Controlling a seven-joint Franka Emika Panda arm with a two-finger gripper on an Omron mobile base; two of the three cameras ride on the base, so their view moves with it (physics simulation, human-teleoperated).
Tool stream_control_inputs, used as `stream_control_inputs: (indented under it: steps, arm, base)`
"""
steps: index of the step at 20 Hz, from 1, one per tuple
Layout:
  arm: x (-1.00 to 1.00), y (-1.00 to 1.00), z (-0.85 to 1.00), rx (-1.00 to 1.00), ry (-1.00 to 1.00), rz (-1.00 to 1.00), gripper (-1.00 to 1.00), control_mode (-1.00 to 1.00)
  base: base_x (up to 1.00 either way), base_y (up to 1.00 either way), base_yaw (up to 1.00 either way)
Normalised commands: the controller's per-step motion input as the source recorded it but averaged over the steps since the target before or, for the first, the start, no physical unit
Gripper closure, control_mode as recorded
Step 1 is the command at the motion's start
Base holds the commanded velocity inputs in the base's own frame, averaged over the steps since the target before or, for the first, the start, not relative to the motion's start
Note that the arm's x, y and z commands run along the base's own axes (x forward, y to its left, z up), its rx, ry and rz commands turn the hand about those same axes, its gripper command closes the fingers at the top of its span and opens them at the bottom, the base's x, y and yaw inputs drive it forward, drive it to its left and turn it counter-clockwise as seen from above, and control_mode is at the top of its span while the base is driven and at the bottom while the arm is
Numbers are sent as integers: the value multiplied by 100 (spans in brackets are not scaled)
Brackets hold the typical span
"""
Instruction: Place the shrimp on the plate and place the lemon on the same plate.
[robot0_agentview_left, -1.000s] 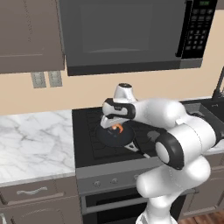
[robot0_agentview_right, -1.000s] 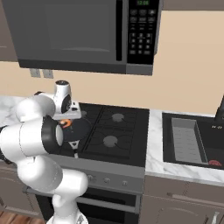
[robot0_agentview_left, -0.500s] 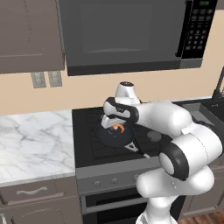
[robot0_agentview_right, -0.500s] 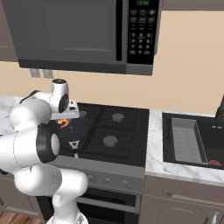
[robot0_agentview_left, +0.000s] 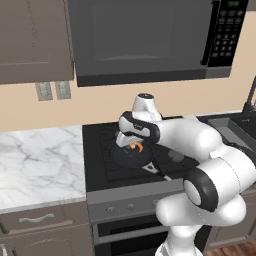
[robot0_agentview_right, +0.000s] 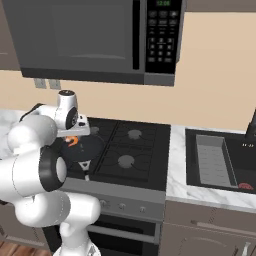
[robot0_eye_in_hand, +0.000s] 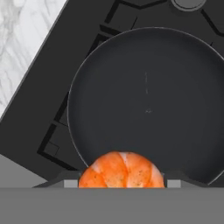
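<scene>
Above the black frying pan (robot0_eye_in_hand: 146, 103) on the stove (robot0_agentview_left: 100, 160), the claw (robot0_agentview_left: 131, 146) is clenched on the orange shrimp (robot0_eye_in_hand: 121, 170), held just over the pan's back part, away from the marble surface (robot0_agentview_left: 35, 160).

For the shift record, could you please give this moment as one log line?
tool: shut on shrimp | position: above frying pan on stove | plate, lemon: unseen

I see a beige wall (robot0_agentview_left: 100, 97) behind a black gas stove (robot0_agentview_right: 131, 150), with a dark microwave (robot0_agentview_left: 145, 37) mounted above it. My left side has a white marble worktop (robot0_agentview_left: 37, 162) over grey-brown drawers (robot0_agentview_left: 42, 220) and an upper cabinet (robot0_agentview_left: 30, 40). To the right sits a dark sink (robot0_agentview_right: 220, 160). Wood floor (robot0_agentview_left: 235, 249) shows low.
</scene>
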Motion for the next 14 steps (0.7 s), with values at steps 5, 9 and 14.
stream_control_inputs:
  steps: [5,9,14]
  arm:
    - [0,0,0,0,0,0,100,-100]
    - [0,0,0,0,0,0,100,100]
    - [0,0,0,0,0,0,100,100]
  base:
    - [0,0,0]
    - [-3,0,0]
    - [-43,0,0]
